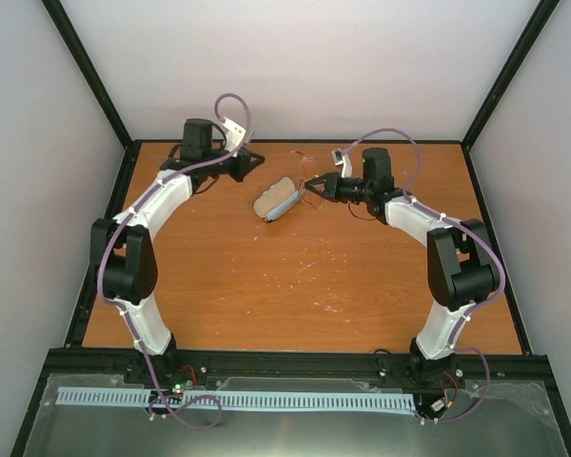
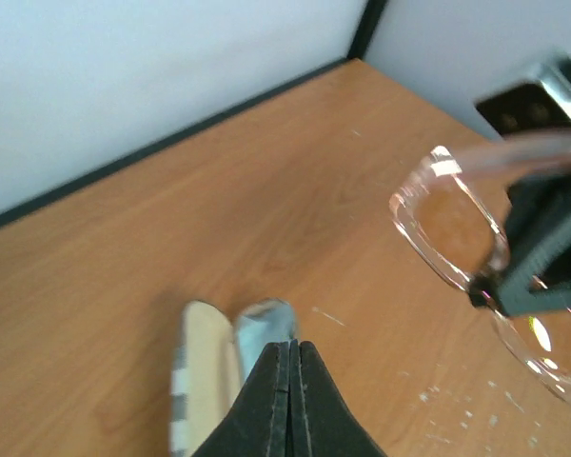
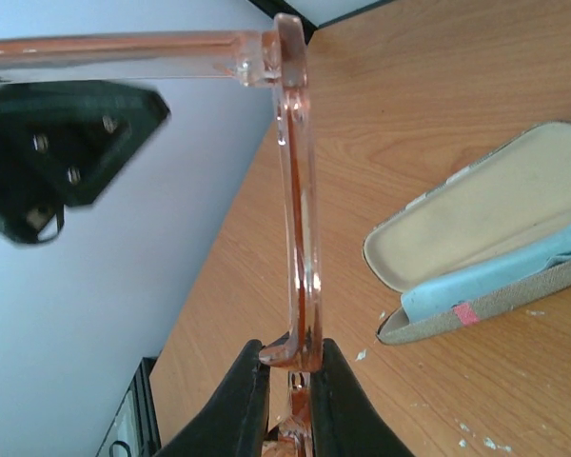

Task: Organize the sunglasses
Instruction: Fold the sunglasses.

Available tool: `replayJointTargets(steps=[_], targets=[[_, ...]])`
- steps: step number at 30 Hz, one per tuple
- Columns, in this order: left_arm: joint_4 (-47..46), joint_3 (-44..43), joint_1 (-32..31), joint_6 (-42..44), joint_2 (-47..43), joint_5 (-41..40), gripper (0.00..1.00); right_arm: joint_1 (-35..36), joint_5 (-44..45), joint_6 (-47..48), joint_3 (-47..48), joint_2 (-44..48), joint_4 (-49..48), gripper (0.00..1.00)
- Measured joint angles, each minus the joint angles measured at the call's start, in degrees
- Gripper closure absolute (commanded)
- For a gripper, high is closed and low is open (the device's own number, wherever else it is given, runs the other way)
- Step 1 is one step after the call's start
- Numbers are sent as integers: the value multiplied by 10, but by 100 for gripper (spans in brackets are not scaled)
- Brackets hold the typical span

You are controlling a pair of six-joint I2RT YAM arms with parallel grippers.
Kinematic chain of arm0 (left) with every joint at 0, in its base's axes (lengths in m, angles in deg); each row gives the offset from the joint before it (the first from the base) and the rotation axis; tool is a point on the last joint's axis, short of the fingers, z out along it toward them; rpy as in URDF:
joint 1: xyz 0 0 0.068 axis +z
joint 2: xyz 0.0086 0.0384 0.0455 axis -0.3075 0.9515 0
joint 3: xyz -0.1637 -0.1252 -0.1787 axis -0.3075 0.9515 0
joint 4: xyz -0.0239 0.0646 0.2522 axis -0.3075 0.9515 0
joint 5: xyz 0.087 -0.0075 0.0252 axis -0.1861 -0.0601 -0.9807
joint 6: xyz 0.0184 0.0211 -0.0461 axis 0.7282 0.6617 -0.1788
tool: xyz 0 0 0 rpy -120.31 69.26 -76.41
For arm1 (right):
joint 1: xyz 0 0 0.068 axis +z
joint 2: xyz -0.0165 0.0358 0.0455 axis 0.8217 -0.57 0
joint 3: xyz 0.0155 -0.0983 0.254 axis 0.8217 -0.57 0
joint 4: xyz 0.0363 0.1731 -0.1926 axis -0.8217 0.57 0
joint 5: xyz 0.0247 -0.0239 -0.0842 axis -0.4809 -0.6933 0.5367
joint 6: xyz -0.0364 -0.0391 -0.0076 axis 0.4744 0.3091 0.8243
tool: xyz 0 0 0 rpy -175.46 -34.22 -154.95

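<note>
Right wrist view: the right gripper [image 3: 291,367] pinches the sunglasses [image 3: 301,200] by the frame, above the desk [image 3: 438,86], open case [image 3: 476,205] to its right; the left gripper [image 2: 290,381] is clenched empty near it.

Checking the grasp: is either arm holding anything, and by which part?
The right gripper holds the sunglasses by the front frame, about at the bridge between the lenses. The left gripper is shut on nothing.
</note>
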Motion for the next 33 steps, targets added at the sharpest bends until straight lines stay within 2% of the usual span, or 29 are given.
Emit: replayJointTargets(steps=[4,8,12,22,33], targets=[[-1,-51,24,-9,21,15,99,1,-8,10,-1,-1,12,97],[-17,-117,19,-44,59,58,99,3,-16,12,-1,-9,12,97],[-28,-142,15,-74,82,86,99,10,-21,12,-1,-23,12,97],[-42,-131,-10,-96,87,106,99,19,-23,-1,29,-56,5,97],[-67,-45,-54,-109,85,105,99,27,-26,-32,83,-90,-25,97]])
